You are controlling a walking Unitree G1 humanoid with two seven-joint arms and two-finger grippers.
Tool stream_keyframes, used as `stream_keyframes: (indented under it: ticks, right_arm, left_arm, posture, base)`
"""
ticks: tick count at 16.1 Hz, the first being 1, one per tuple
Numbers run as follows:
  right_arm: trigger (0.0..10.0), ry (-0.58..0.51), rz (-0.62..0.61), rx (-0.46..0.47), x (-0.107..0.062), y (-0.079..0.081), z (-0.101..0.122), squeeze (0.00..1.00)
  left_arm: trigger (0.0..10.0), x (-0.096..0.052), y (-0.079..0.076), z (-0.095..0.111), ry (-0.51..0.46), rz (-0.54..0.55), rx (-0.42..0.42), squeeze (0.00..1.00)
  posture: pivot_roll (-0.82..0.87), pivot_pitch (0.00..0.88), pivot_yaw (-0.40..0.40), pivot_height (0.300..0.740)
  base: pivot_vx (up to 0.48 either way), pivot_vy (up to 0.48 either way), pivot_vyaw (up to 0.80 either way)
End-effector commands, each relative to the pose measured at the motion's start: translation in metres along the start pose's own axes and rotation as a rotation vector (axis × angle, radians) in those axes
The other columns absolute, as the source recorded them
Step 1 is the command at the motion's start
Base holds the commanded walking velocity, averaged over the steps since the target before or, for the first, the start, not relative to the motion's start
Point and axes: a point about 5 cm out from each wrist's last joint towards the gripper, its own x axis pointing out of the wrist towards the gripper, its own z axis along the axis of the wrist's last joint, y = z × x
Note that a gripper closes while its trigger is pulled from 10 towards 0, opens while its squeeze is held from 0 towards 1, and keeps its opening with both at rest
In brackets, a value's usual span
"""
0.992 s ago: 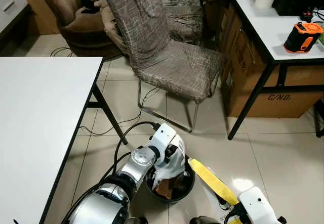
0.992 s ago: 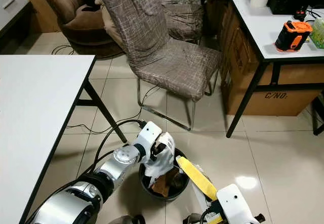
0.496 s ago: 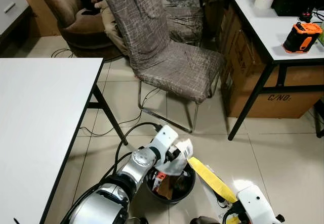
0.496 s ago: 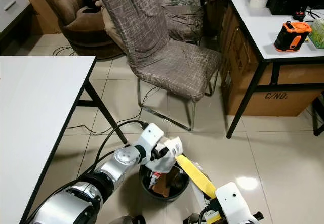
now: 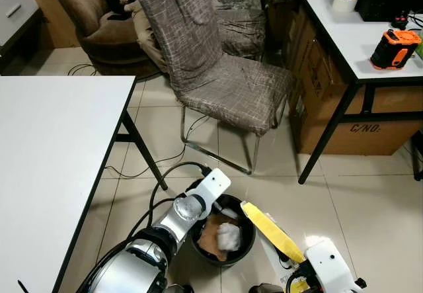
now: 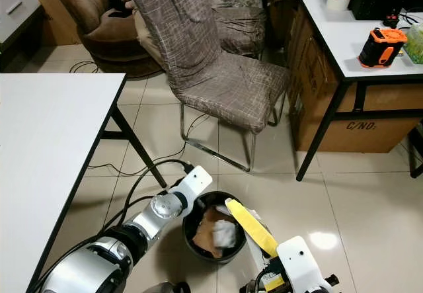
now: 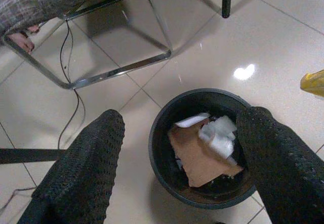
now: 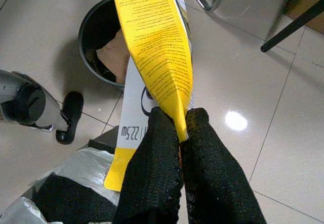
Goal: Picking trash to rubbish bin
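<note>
Now the left gripper (image 7: 177,158) hangs wide open and empty above the bin (image 5: 223,230), while beside the bin the right gripper (image 8: 178,133) pinches a yellow packet (image 8: 157,47).

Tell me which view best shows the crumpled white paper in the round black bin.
The left wrist view: the crumpled white paper lies unobstructed on brown cardboard inside the round black bin. Both eye views show it smaller; the right wrist view shows the bin's edge.

Both head views look forward and down from high above the rubbish bin (image 5: 223,233) on the tiled floor. The left wrist camera looks straight down into that bin from close by; the right wrist camera sees it from farther off.
</note>
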Motion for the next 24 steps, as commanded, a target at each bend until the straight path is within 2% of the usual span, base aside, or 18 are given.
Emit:
stream_keyframes:
  ticks: [1,3,5,6,8,10,11,12,14,15,16,19,23,24]
  right_arm:
    - [10.0,0.010,0.002,-0.004,0.001,0.001,-0.001,0.00]
    - [10.0,-0.043,-0.039,-0.014,0.011,-0.005,0.012,0.00]
    - [10.0,-0.095,-0.071,0.026,0.031,-0.009,0.024,0.00]
    - [10.0,-0.111,-0.085,0.024,0.044,-0.012,0.031,0.00]
    - [10.0,-0.133,-0.100,0.025,0.076,-0.021,0.043,0.00]
    - [10.0,-0.160,-0.053,-0.010,0.097,-0.021,0.054,0.00]
    - [10.0,-0.177,-0.022,-0.006,0.106,-0.019,0.059,0.00]
    - [10.0,-0.194,0.043,-0.033,0.121,-0.015,0.069,0.00]
    - [10.0,-0.189,0.142,-0.100,0.140,-0.005,0.077,0.00]
    - [10.0,-0.184,0.172,-0.122,0.144,-0.001,0.078,0.00]
    - [10.0,-0.172,0.225,-0.149,0.151,0.007,0.081,0.00]
    - [10.0,-0.179,0.251,-0.237,0.159,0.010,0.088,0.00]
    - [10.0,-0.195,0.250,-0.242,0.162,0.006,0.094,0.00]
    - [10.0,-0.200,0.245,-0.242,0.163,0.005,0.096,1.00]
  left_arm:
    - [10.0,-0.001,0.002,-0.004,0.021,-0.005,-0.028,0.00]
    - [10.0,-0.004,0.010,-0.006,-0.020,0.018,-0.070,0.00]
    - [10.0,-0.012,0.033,-0.017,-0.038,0.098,-0.097,0.00]
    - [10.0,-0.022,0.052,-0.030,-0.029,0.163,-0.171,0.00]
    - [10.0,-0.049,0.081,-0.066,0.009,0.219,-0.209,0.00]
    - [10.0,-0.064,0.091,-0.074,-0.029,0.212,-0.229,0.00]
    - [10.0,-0.072,0.093,-0.076,-0.052,0.202,-0.225,0.00]
    - [10.0,-0.089,0.091,-0.077,-0.103,0.152,-0.224,0.00]
    - [10.0,-0.120,0.076,-0.073,-0.160,0.039,-0.210,0.00]
    - [10.0,-0.128,0.070,-0.070,-0.183,0.005,-0.210,0.00]
    - [10.0,-0.147,0.059,-0.065,-0.210,-0.069,-0.212,0.00]
    - [10.0,-0.169,0.053,-0.047,-0.227,-0.095,-0.234,0.00]
    - [10.0,-0.176,0.051,-0.031,-0.246,-0.135,-0.241,0.00]
    - [10.0,-0.178,0.052,-0.026,-0.250,-0.138,-0.261,0.00]
  posture:
    - [-0.22,0.109,0.095,0.740]
    - [-0.21,0.109,0.090,0.740]
    - [-0.18,0.106,0.082,0.740]
    - [-0.16,0.108,0.076,0.740]
    - [-0.13,0.098,0.066,0.740]
    - [-0.11,0.099,0.063,0.740]
    - [-0.10,0.102,0.065,0.740]
    - [-0.09,0.101,0.065,0.740]
    - [-0.07,0.109,0.057,0.740]
    - [-0.07,0.110,0.056,0.740]
    - [-0.05,0.117,0.049,0.740]
    - [-0.04,0.126,0.048,0.740]
    - [-0.04,0.124,0.053,0.740]
    - [-0.04,0.121,0.056,0.740]
  base:
    - [0.000,0.000,0.00]
    - [0.000,0.000,0.00]
    - [0.000,0.000,0.00]
    - [0.000,0.000,0.00]
    - [0.000,0.000,0.00]
    - [0.000,0.000,0.00]
    - [0.000,0.000,0.00]
    - [0.000,0.000,0.00]
    - [0.000,0.000,0.00]
    - [0.000,0.000,0.00]
    - [0.000,0.000,0.00]
    - [0.000,0.000,0.00]
    - [0.000,0.000,0.00]
    - [0.000,0.000,0.00]
